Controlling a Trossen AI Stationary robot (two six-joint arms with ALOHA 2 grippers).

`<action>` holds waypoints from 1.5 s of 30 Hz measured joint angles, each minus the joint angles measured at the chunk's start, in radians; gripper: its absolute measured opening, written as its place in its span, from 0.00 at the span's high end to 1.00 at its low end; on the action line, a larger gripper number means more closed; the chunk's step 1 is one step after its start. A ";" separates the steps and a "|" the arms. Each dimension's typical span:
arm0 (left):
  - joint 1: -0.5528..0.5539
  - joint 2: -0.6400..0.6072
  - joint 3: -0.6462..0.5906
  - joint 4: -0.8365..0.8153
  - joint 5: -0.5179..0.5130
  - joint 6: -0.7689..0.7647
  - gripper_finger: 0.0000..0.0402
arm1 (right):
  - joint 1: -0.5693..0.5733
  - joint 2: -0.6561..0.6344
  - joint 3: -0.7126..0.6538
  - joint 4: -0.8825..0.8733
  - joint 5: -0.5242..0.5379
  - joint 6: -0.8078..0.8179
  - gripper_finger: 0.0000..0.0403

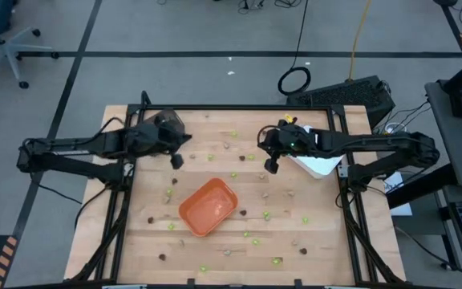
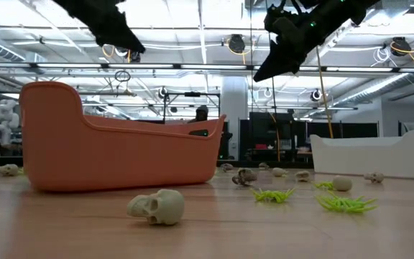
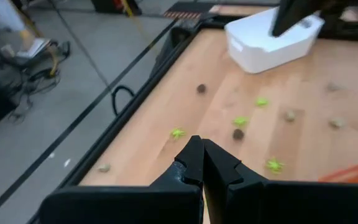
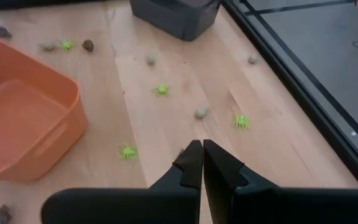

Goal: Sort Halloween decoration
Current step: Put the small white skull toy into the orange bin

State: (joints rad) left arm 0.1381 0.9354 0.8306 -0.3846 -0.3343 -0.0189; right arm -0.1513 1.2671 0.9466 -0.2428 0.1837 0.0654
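Note:
The Halloween decoration lies scattered over the wooden table as many tiny pieces. There are lime-green spiders, tan-grey skulls and dark brown bits. My left gripper hangs shut above the table's far left part, clear of every piece. In its wrist view, my left gripper has a green spider just beyond it. My right gripper hangs shut above the far right part, near the white tray. In its wrist view, my right gripper has a tan piece ahead of it.
An orange tray stands at the table's middle. A white tray stands at the far right and a dark grey tray at the far left. A black frame runs along the table's edges.

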 joint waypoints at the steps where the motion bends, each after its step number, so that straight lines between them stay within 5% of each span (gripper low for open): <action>1: 0.022 0.029 0.021 -0.002 0.010 -0.001 1.00 | 0.000 0.002 0.000 -0.006 0.000 0.000 1.00; 11: 0.206 0.277 0.128 0.001 -0.042 0.047 0.88 | 0.067 0.012 -0.001 -0.115 -0.001 0.024 1.00; 18: 0.315 0.430 0.317 -0.128 -0.062 -0.095 0.88 | 0.147 0.021 -0.008 -0.134 -0.001 0.036 1.00; 25: 0.410 0.626 0.484 -0.183 0.041 -0.099 0.88 | 0.211 0.047 -0.079 -0.020 -0.001 0.039 1.00; 29: 0.442 0.709 0.502 -0.182 0.082 -0.099 0.83 | 0.228 0.057 -0.111 0.015 0.003 0.044 1.00; 37: 0.485 0.814 0.502 -0.165 0.058 -0.139 0.57 | 0.236 0.057 -0.169 0.081 0.004 0.096 1.00; 45: 0.489 0.875 0.503 -0.159 0.020 -0.279 0.55 | 0.283 0.057 -0.215 0.171 0.003 0.129 1.00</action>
State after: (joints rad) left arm 0.6270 1.8100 1.3331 -0.5438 -0.3145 -0.2978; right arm 0.1316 1.3239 0.7314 -0.0715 0.1871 0.1944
